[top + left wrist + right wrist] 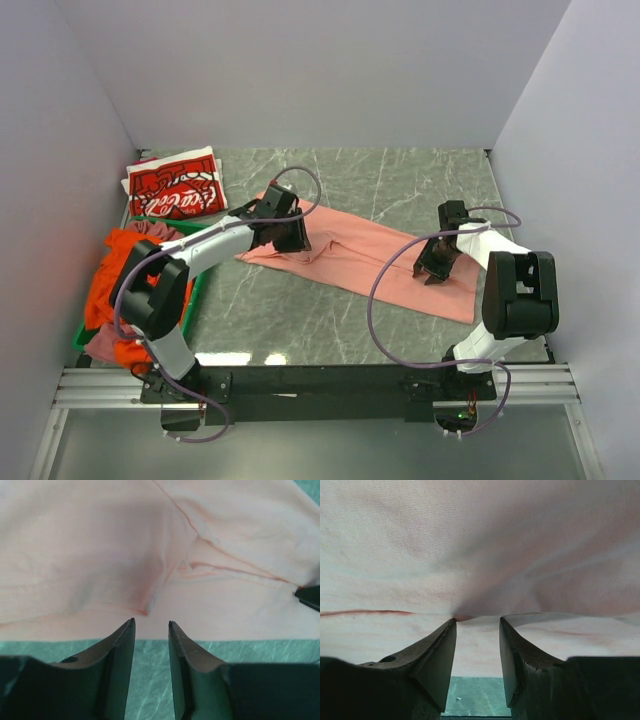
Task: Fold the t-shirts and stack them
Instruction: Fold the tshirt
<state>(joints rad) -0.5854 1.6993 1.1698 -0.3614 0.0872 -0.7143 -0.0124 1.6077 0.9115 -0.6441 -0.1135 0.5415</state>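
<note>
Only the top view shows the folded red shirt (178, 185) at upper left and the orange shirt (112, 268), half hidden behind the left arm. The pink shirt (385, 262) lies mid-frame on the bench (400, 180). The left claw (151, 625) and right claw (477, 620) gape narrowly, empty, over it.

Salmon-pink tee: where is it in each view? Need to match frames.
Top external: the salmon-pink tee lies slantwise across mid-table, upper left to lower right.
Left wrist: it fills the upper two thirds, with its edge running across the frame.
Right wrist: it covers nearly the whole picture.
Shared landmark: the green marbled tabletop, seen below the tee's edge in both wrist views.
</note>
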